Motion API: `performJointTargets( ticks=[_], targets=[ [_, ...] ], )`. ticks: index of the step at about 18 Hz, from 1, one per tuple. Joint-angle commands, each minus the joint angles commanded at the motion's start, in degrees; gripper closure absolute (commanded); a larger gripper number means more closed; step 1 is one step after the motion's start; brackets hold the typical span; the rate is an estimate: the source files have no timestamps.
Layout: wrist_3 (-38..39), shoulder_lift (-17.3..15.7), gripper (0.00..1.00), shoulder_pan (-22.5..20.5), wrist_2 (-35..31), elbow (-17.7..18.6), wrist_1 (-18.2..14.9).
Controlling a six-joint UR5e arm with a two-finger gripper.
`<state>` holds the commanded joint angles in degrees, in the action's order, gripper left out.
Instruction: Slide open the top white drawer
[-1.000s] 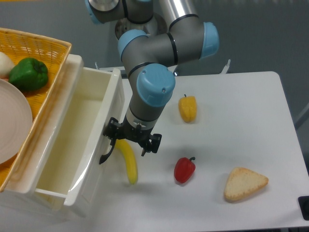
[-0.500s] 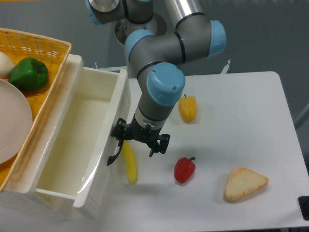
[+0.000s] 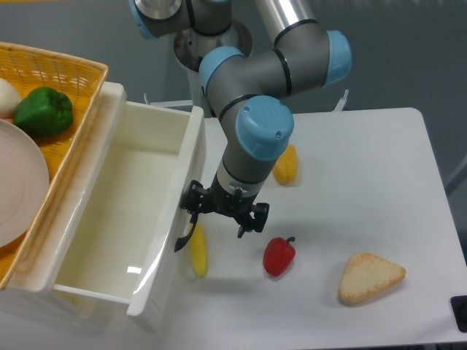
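The top white drawer (image 3: 124, 204) stands far out of the cabinet toward the right, with its inside bare. Its curved black handle (image 3: 183, 238) hangs on the front panel. My gripper (image 3: 222, 216) points down right in front of that panel, jaws spread wide. Its left finger (image 3: 193, 205) sits against the top of the handle, behind the bar. Its right finger (image 3: 253, 219) hangs free over the table. Nothing is held between the fingers.
A yellow banana (image 3: 198, 252) lies on the table just below the handle. A red pepper (image 3: 278, 255), a yellow pepper (image 3: 286, 166) and a bread slice (image 3: 368, 277) lie to the right. A wicker basket (image 3: 69, 73) on the cabinet holds a green pepper (image 3: 44, 111) and a plate (image 3: 18, 182).
The drawer has slid further out to the right, and my gripper has moved right with the handle. The banana is now partly covered by the drawer front.
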<state>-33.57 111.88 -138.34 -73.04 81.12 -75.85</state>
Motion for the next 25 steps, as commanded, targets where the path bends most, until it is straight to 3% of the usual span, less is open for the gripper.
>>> performJointTargets(
  ticks=[25],
  targets=[
    [-2.6,0.9,0.00,-3.5,0.0,-1.2,-0.1]
  ],
)
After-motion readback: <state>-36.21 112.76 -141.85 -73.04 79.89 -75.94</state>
